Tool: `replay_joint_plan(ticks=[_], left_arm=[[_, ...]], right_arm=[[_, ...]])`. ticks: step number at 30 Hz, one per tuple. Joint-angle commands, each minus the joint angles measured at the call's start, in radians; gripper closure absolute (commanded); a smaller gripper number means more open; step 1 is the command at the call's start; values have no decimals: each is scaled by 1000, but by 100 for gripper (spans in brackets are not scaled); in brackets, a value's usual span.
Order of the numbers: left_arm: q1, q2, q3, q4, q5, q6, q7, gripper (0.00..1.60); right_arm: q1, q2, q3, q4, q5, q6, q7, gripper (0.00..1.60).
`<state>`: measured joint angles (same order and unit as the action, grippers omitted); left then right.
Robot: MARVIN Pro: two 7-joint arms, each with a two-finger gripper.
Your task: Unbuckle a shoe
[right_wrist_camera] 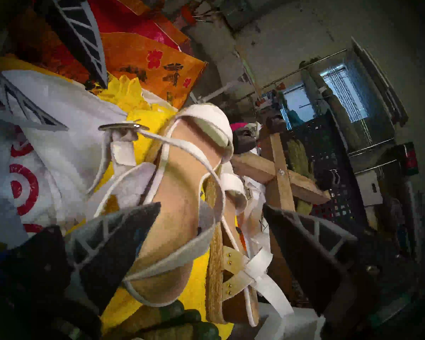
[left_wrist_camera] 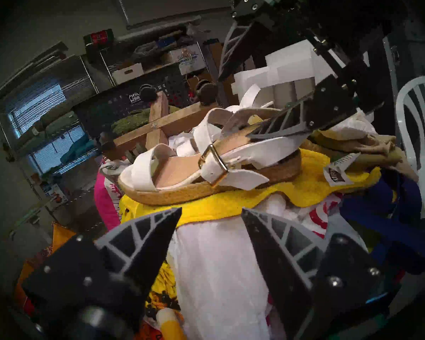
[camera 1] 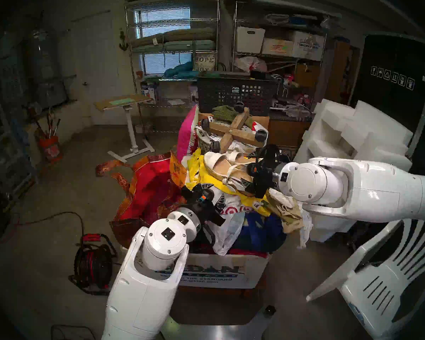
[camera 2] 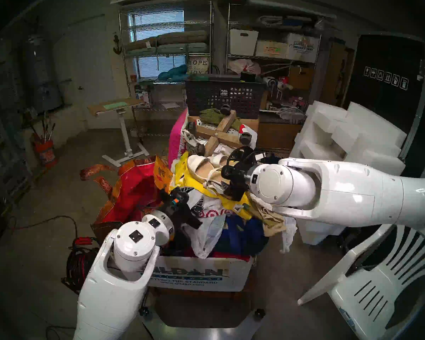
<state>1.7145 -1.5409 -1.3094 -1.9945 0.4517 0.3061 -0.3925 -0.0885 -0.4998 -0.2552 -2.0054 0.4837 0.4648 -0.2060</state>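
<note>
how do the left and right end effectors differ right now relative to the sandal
The left end effector sits short of the sandal, over the white bag, facing the buckle. The right end effector is at the sandal's heel end, with one finger over the heel. The left end effector's fingers stand moderately apart, while the right end effector's are spread much wider. Both are open and grip nothing.

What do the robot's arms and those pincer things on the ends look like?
Both arms are glossy white rounded shells with round joint caps. Each tool, left tool and right tool, is black, with two pointed fingers of grey ribbed lattice, studded with silver screws.
</note>
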Motion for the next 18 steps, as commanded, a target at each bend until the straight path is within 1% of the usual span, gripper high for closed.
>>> replay_joint_plan(ticks=[1, 2, 3, 4, 5, 6, 7, 8, 9, 10, 12, 13, 14, 15, 16, 17, 18], left_arm=[[-12, -5, 8, -12, -12, -22, 25, 41], [-11, -5, 7, -9, -20, -32, 27, 32], [-11, -5, 6, -7, -22, -38, 30, 29], [-11, -5, 6, -5, -24, -41, 33, 49], [-11, -5, 6, -5, -24, -41, 33, 49], [-11, -6, 5, -3, -27, -51, 34, 53], [-10, -5, 5, -1, -26, -60, 38, 51], [-10, -6, 5, -1, -23, -55, 37, 48], [-11, -6, 5, -1, -23, -50, 34, 38], [-13, -5, 5, -1, -20, -44, 32, 40], [-14, -3, 6, 1, -19, -40, 32, 38], [-14, -3, 7, 3, -19, -39, 32, 37], [-15, -3, 7, 4, -19, -39, 33, 35], [-15, -3, 7, 4, -19, -39, 33, 35], [-15, -2, 8, 4, -19, -39, 33, 36], [-17, -2, 9, 4, -19, -40, 33, 38], [-17, -2, 9, 4, -19, -39, 33, 39]], right_arm=[[-25, 96, 16, 20, -33, -124, -108, 0], [-30, 97, 15, 21, -36, -137, -118, 0], [-33, 98, 14, 24, -38, -151, -125, 0], [-36, 99, 14, 26, -41, -164, -133, 0], [-36, 99, 14, 26, -41, -164, -133, 0], [-39, 100, 13, 29, -43, -175, -140, 0], [-36, 98, 10, 34, -51, -176, -133, 0], [-28, 99, 35, 28, -50, -225, -167, 0], [-3, 97, 56, 16, -40, -221, -153, 0], [39, 86, 87, -5, -43, -215, -139, 0], [78, 61, 153, -24, -42, -214, -146, 0], [66, 49, 148, -38, -53, -234, -184, 0], [77, 47, 167, -45, -54, -238, -183, 0], [77, 47, 167, -45, -54, -238, -183, 0], [89, 43, 185, -50, -54, -241, -188, 0], [116, 34, 230, -60, -51, -244, -186, 0], [90, 30, 201, -66, -57, -258, -212, 0]])
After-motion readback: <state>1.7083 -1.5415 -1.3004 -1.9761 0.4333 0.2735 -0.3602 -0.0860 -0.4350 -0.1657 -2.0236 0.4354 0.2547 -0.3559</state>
